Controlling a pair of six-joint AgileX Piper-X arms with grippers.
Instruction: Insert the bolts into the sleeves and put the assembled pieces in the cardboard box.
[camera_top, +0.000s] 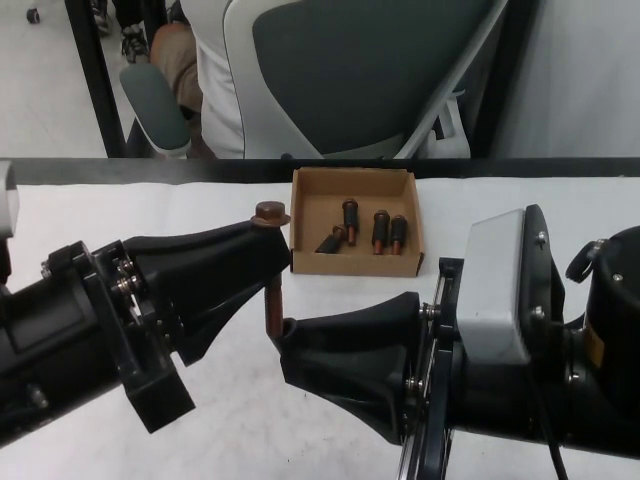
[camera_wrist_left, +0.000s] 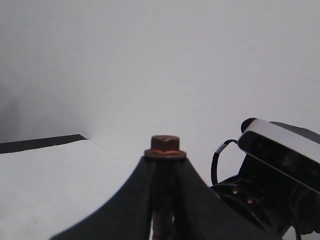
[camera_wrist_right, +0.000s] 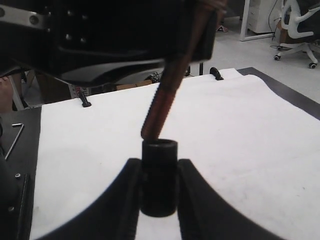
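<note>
White-covered counter (camera_top: 200, 215), both arms over its near half. Nearest: right pincer (camera_wrist_right: 159, 167) clenched on a black sleeve (camera_wrist_right: 159, 190), mouth facing up. Just above it, left pincer (camera_wrist_left: 164, 162) grips a copper-coloured bolt (camera_wrist_left: 165, 146) right under the hex head, shank hanging down. Bolt tip sits at the sleeve mouth, toward one rim, shank tilted against the sleeve's axis in the right wrist view; can't tell if it touches. Farther back, cardboard box (camera_top: 355, 264) near the counter's far edge, four assembled pieces (camera_top: 381, 230) lying inside. Beyond the counter, an office chair (camera_top: 360, 70).
</note>
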